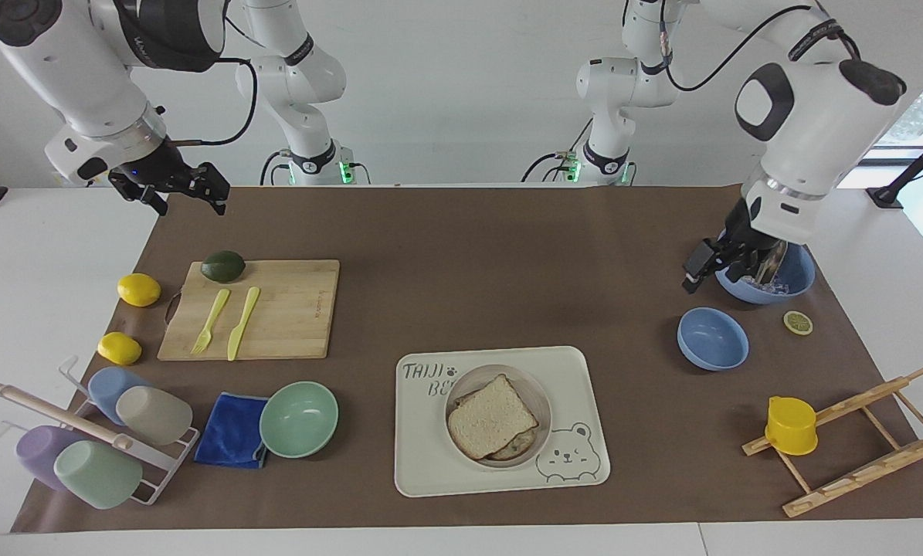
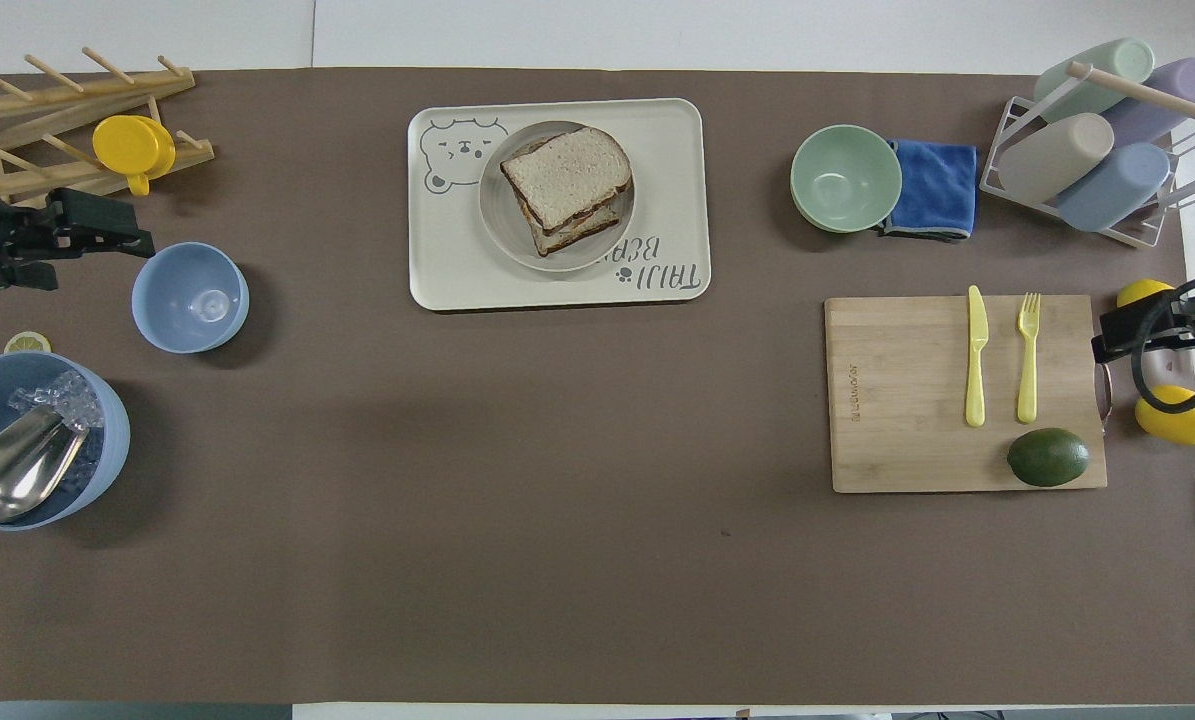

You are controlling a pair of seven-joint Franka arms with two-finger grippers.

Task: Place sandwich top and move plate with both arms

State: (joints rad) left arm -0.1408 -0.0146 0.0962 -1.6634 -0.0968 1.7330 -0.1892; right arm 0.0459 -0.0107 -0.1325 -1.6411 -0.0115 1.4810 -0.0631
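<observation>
The sandwich top (image 1: 492, 413) (image 2: 567, 175) lies flat on the stacked sandwich, free of either gripper. Under it sits the round off-white plate (image 1: 537, 392) (image 2: 497, 205), inside the cream bear tray (image 1: 577, 471) (image 2: 672, 150). My left gripper (image 1: 710, 276) (image 2: 92, 255) hangs open and empty in the air beside the large blue ice bowl (image 1: 797, 278), well away from the plate. My right gripper (image 1: 191, 202) (image 2: 1147, 335) waits open and empty, raised over the mat's edge by the cutting board (image 1: 291, 309).
A small blue bowl (image 1: 712, 338), lemon slice (image 1: 798, 322) and wooden rack with a yellow cup (image 1: 790, 425) fill the left arm's end. A mint bowl (image 1: 299, 418), blue cloth (image 1: 233, 430), cup rack (image 1: 90, 440), two lemons, an avocado, a yellow fork and knife occupy the right arm's end.
</observation>
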